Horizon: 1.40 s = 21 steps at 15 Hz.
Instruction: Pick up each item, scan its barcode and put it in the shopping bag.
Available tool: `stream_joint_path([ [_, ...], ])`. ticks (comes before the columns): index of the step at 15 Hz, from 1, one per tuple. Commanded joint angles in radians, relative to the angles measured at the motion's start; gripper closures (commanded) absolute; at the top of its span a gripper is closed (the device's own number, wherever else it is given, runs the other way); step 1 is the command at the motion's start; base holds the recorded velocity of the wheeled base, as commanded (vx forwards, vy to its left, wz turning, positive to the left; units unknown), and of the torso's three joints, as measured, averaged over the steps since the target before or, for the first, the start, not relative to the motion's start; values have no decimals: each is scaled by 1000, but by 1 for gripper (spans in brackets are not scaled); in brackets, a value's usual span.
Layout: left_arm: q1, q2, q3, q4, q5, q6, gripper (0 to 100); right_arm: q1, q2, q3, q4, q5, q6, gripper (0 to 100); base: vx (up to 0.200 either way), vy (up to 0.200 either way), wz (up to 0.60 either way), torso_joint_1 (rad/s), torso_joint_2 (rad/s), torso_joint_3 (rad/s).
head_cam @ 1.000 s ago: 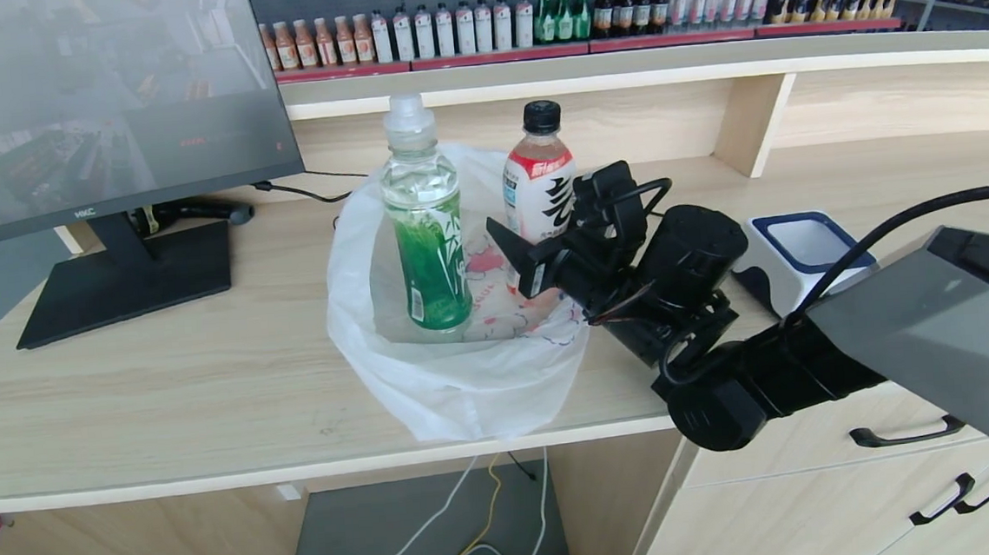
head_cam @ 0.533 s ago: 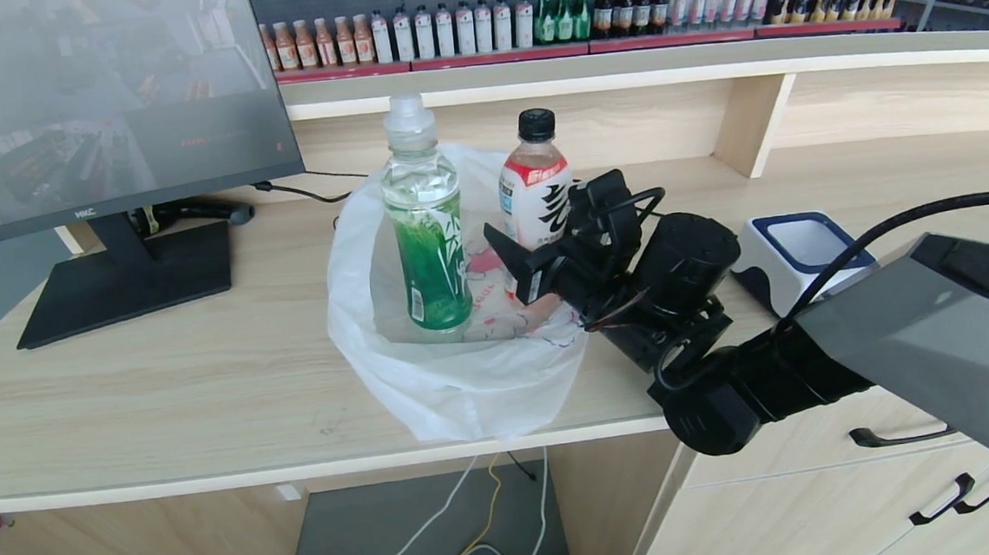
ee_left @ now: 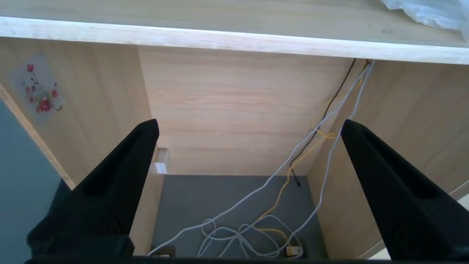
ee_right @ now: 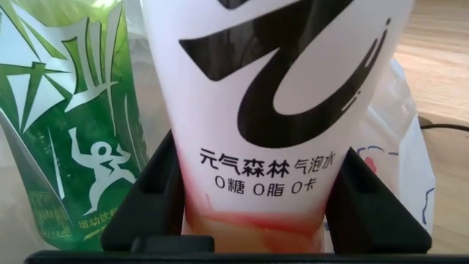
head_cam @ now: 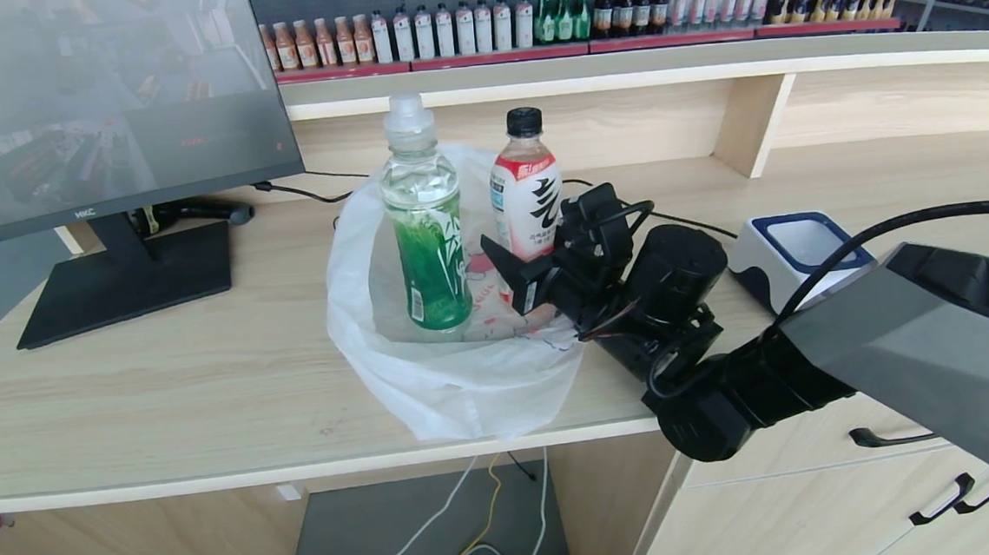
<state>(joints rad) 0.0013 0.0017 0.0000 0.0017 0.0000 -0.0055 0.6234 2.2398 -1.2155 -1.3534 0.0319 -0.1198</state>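
A white shopping bag (head_cam: 458, 376) lies open on the wooden counter. A green-labelled bottle (head_cam: 424, 221) stands upright inside it. My right gripper (head_cam: 537, 261) is shut on a pink drink bottle with a white label and black cap (head_cam: 525, 193), held upright over the bag's right side beside the green bottle. In the right wrist view the pink bottle (ee_right: 275, 110) sits between my fingers (ee_right: 157, 191), with the green bottle (ee_right: 73, 125) close by. My left gripper (ee_left: 245, 191) is held open in front of the counter, higher than its top, with nothing between its fingers.
A white and blue barcode scanner (head_cam: 793, 252) stands on the counter right of the bag, partly behind my right arm. A monitor (head_cam: 91, 105) on a black base occupies the back left. A raised wooden shelf (head_cam: 707, 80) runs along the back. Cables (ee_left: 293, 191) hang under the counter.
My right gripper has carried the pink bottle a little to the left and toward the bag, closer to the green bottle. The left gripper's earlier position is not shown.
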Motion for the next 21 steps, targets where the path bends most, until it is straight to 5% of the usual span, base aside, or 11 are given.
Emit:
stream_joint_path([
  [1, 0, 0, 0, 0, 0, -1, 0, 7, 3, 1, 4, 0, -1, 100, 0, 0, 0, 0, 0, 0],
  [8, 0, 0, 0, 0, 0, -2, 0, 15, -9, 5, -7, -3, -4, 100, 0, 0, 0, 0, 0, 0],
  [9, 0, 0, 0, 0, 0, -2, 0, 16, -12, 5, -10, -3, -9, 0, 0, 0, 0, 0, 0, 0],
  [21, 0, 0, 0, 0, 0, -1, 0, 19, -23, 74, -174, -3, -18, 0, 0, 0, 0, 0, 0, 0],
])
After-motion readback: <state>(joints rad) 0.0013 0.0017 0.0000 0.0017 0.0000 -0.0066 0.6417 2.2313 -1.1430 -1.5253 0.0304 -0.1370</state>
